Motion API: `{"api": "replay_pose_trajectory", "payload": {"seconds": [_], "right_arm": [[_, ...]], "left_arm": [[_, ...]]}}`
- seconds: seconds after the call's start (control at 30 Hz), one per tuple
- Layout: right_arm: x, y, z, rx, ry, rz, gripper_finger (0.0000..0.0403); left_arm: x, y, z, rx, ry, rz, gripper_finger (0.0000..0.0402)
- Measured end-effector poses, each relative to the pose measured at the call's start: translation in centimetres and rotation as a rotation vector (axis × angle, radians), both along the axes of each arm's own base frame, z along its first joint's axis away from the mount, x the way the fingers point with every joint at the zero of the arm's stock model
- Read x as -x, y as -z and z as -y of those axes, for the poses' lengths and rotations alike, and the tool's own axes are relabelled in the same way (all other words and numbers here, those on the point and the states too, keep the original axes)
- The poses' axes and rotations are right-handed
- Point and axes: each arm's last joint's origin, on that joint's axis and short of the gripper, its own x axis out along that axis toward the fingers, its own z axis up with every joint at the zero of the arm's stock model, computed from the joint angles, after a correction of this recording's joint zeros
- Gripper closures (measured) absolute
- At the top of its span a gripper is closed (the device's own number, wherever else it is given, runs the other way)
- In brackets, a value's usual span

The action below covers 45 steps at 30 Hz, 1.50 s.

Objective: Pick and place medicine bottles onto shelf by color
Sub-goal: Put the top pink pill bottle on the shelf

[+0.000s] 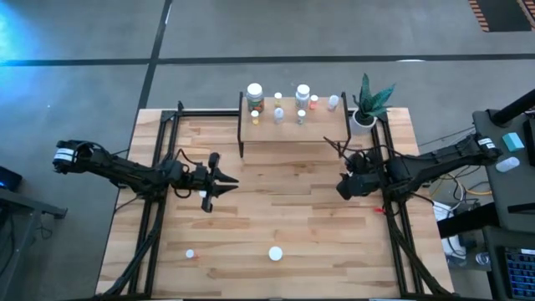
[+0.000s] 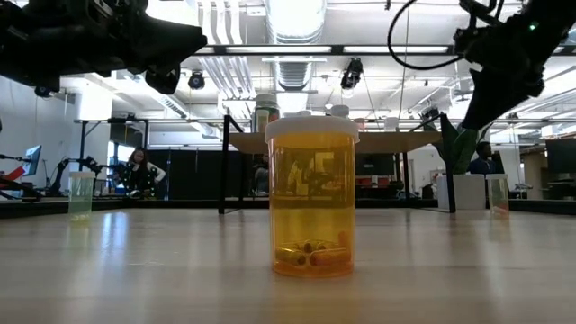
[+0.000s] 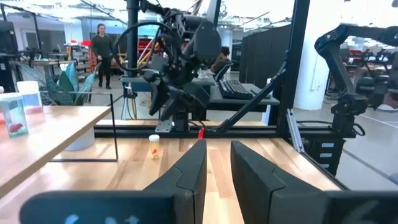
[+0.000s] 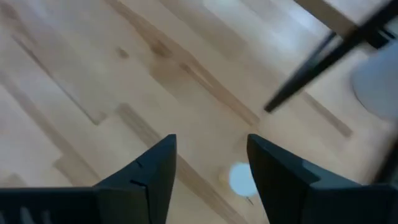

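Nearest the front edge of the wood-plank table (image 1: pixel 276 217), a white-capped amber pill bottle (image 1: pixel 275 253) and a small white-capped vial (image 1: pixel 190 253) stand well apart, with bare planks around them. Mid-table, the left gripper (image 1: pixel 224 181) hangs above open wood, its fingers nearly pressed together, a narrow slit between them. The right gripper (image 4: pixel 210 167) hovers near the right edge with fingers spread, empty, over a small white-capped vial (image 4: pixel 240 177). At the far edge, several white-capped bottles (image 1: pixel 255 92) crowd the light-wood shelf on black legs (image 1: pixel 292 130), beside a white plant pot (image 1: pixel 361 121).
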Motion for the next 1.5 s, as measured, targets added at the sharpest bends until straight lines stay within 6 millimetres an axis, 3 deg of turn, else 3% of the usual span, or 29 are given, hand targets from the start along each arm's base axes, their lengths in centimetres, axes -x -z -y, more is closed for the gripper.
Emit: {"api": "replay_pose_trajectory", "payload": {"seconds": [0.47, 1.03, 1.5], "right_arm": [[1.5, 3.4, 2.1, -0.123, 0.218, -0.121, 0.0206], [1.6, 5.3, 2.9, -0.168, 0.216, -0.146, 0.0207], [1.6, 5.9, 2.9, -0.171, 0.193, -0.138, 0.0264]], "left_arm": [[0.0, 0.1, 0.0, 0.0, 0.001, -0.004, 0.0348], [-0.1, 0.1, 0.0, 0.0, 0.001, -0.008, 0.0348], [-0.1, 0.1, 0.0, 0.0, 0.001, -0.008, 0.0348]]}}
